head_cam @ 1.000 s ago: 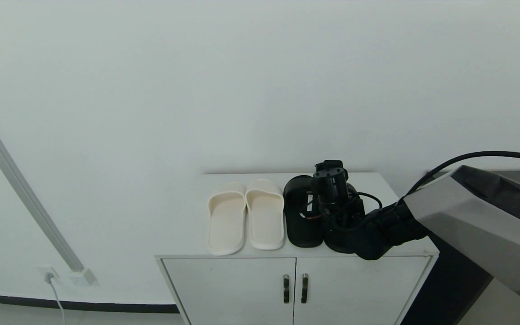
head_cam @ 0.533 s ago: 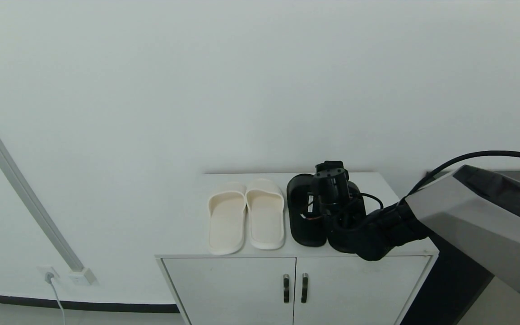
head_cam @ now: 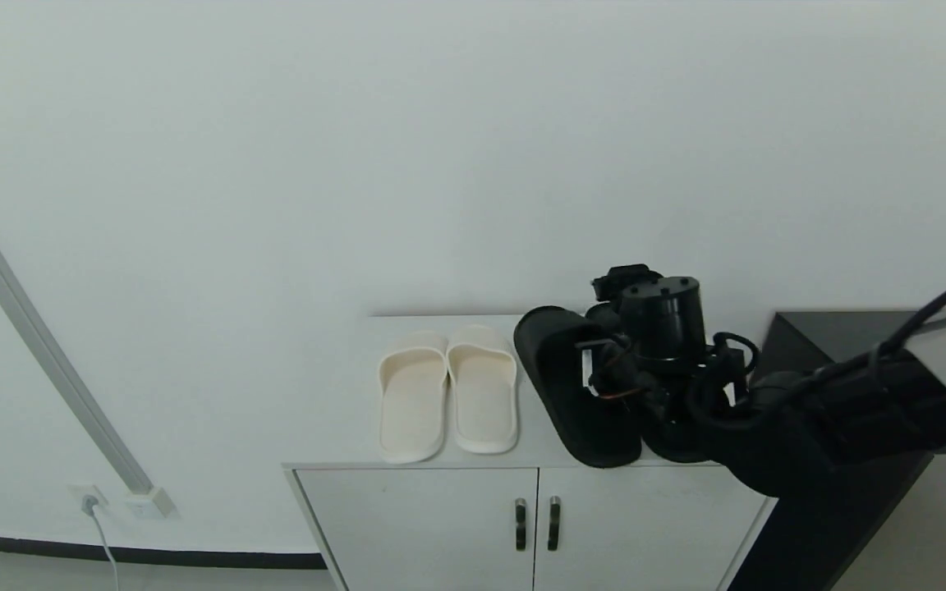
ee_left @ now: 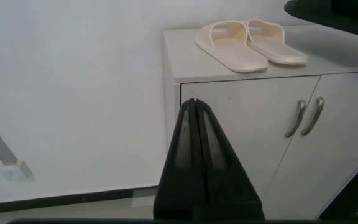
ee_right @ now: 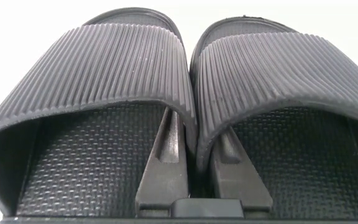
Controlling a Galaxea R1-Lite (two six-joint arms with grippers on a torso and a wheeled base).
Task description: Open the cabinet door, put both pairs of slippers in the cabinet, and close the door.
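A pair of black slippers (head_cam: pixel 580 398) hangs tilted over the right part of the white cabinet's top (head_cam: pixel 333 443). My right gripper (head_cam: pixel 608 373) is shut on them. In the right wrist view the right gripper (ee_right: pixel 197 134) pinches the two adjoining inner walls of the black slippers (ee_right: pixel 104 74) under their ribbed straps. A pair of white slippers (head_cam: pixel 447 394) lies side by side on the cabinet top, left of the black pair. Both cabinet doors (head_cam: pixel 415 525) are closed. My left gripper (ee_left: pixel 194 102) is shut on nothing, low in front of the cabinet's left corner, with the white slippers (ee_left: pixel 250 43) above it.
Two dark handles (head_cam: pixel 521 524) (head_cam: pixel 553 523) meet at the middle of the doors, as do the handles (ee_left: pixel 296 118) in the left wrist view. A black unit (head_cam: pixel 834 328) stands right against the cabinet. A wall socket with a cable (head_cam: pixel 87 499) sits low on the left.
My right gripper has lifted the black slippers off the cabinet top and carried them right and toward the front edge, tilting them. The white slippers have not moved.
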